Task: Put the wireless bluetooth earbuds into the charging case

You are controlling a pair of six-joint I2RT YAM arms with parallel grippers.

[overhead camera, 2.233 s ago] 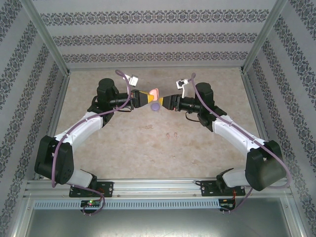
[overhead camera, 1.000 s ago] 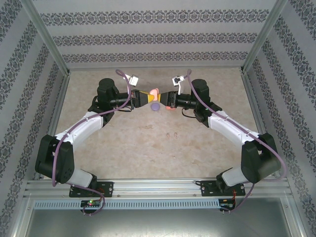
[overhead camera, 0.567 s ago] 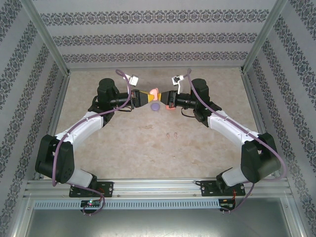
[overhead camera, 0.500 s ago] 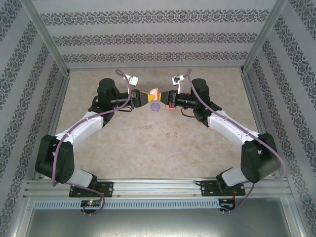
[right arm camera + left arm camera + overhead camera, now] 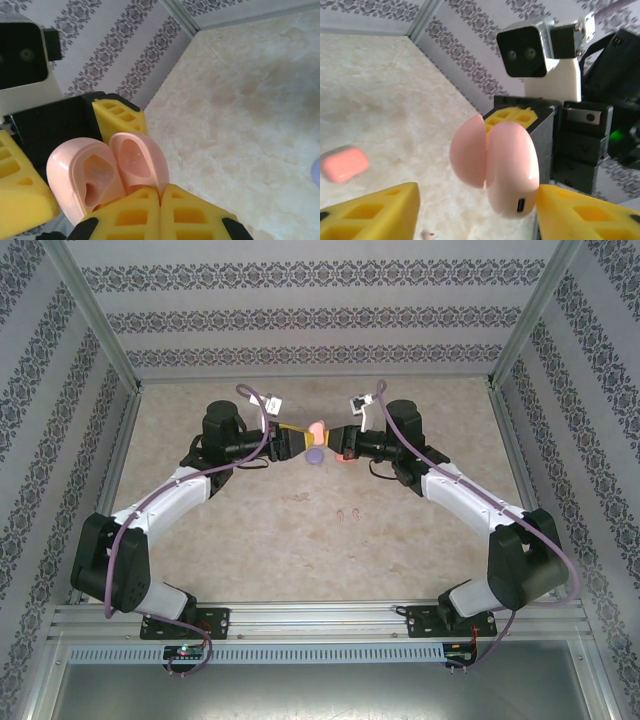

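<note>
lower edge of pink case [image 5: 100, 172] hidden behind right pincer [image 5: 160, 196].

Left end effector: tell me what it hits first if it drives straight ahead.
The left end effector would first meet the open pink charging case between its spread fingers, held by the right end effector just behind; depth unclear.

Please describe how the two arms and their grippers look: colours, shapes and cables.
Both the left arm and the right arm have white link covers between bulky black joints. A purple cable runs along each arm. The left gripper and right gripper have black bodies and yellow fingers with moulded square pockets.
</note>
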